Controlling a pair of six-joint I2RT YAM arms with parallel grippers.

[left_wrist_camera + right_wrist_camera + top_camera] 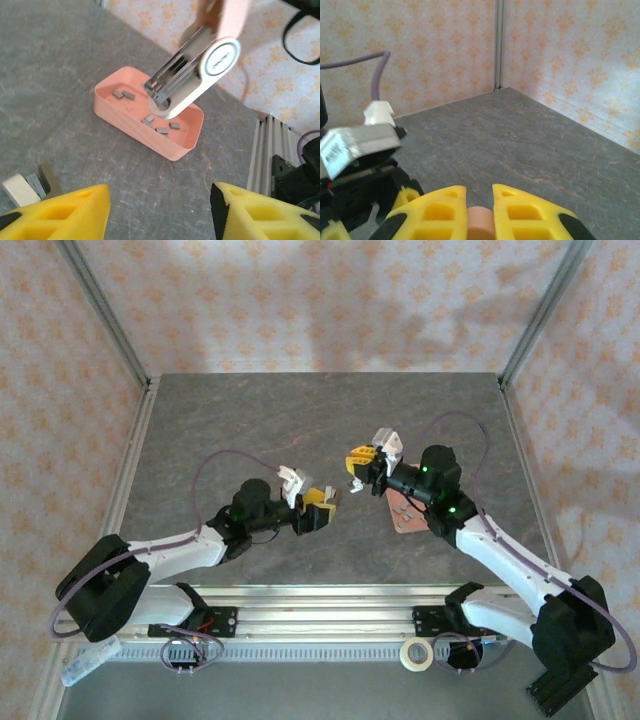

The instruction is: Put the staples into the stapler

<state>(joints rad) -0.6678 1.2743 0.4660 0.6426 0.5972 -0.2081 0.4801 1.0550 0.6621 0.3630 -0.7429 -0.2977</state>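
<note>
**Stapler hangs open to the left of the tray of staples**

Eyes on the staples (162, 130) first: several tiny dull-grey bars lying loose on the floor of a shallow pink tray (134, 131). One pair sits near the tray's far left end, and the others are scattered towards its right end. None of them has left the tray.

Off to the left of them is the stapler (200, 75), tilted nose-down. Its white body and shiny metal channel point down over bare worktop. The tip hovers well clear of the worktop.

The right claw (479, 195) has it. The yellow fingers (512, 210) are pressed in narrow, with the stapler's pink end (480, 222) clamped between them.

Across from it, the left claw (160, 210) faces the tray from a little way back. Its two yellow fingers (75, 210) stand roughly half spread, with bare worktop between them and nothing held.

From overhead, the tray (405, 512) lies on the grey worktop (250, 420) right of centre, closer to the near edge than the far one and partly under the right arm. The left claw (330, 500) and right claw (355, 472) sit nose to nose near the middle of the worktop, close but apart.
</note>
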